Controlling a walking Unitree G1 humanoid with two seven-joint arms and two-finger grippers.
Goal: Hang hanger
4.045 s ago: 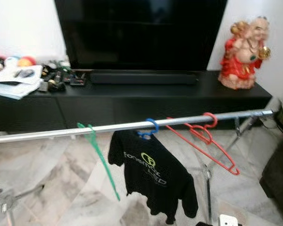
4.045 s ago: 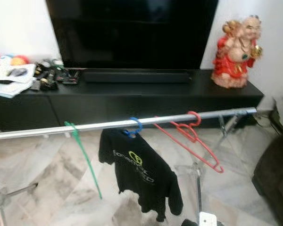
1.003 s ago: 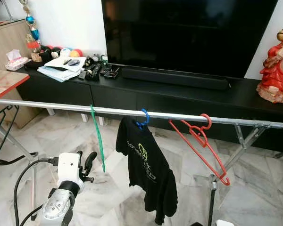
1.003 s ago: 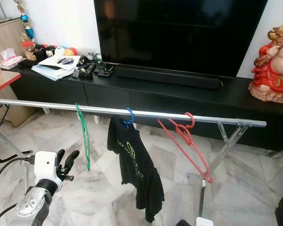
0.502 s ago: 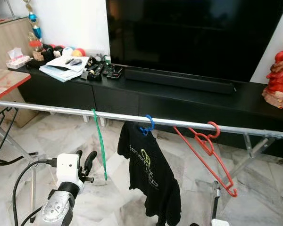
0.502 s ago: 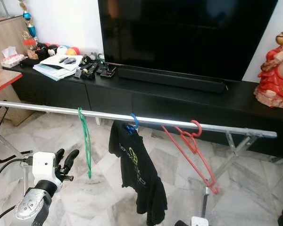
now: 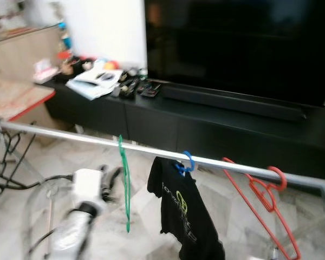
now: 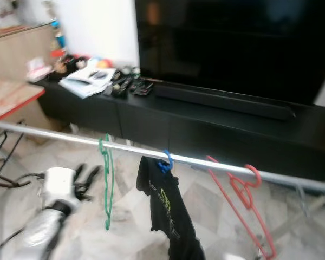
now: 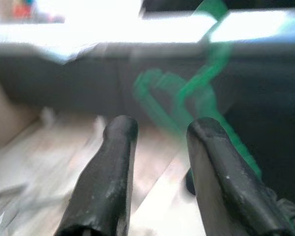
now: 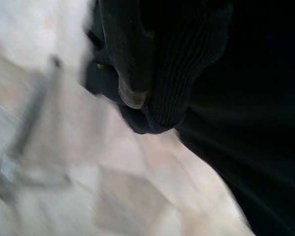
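Green hanger (image 7: 124, 187) on the rail (image 7: 59, 136) is approached by the spread, empty left pincer (image 9: 160, 130); closing on it comes next.

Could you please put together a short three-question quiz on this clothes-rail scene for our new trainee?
1. True or false: the left gripper has its fingers apart, empty.
2. Which hanger on the rail carries the black T-shirt? A) green hanger B) blue hanger C) red hanger
3. Fill in: the green hanger hangs to the robot's ____ of the T-shirt.

Key: 1 true; 2 B; 3 left.
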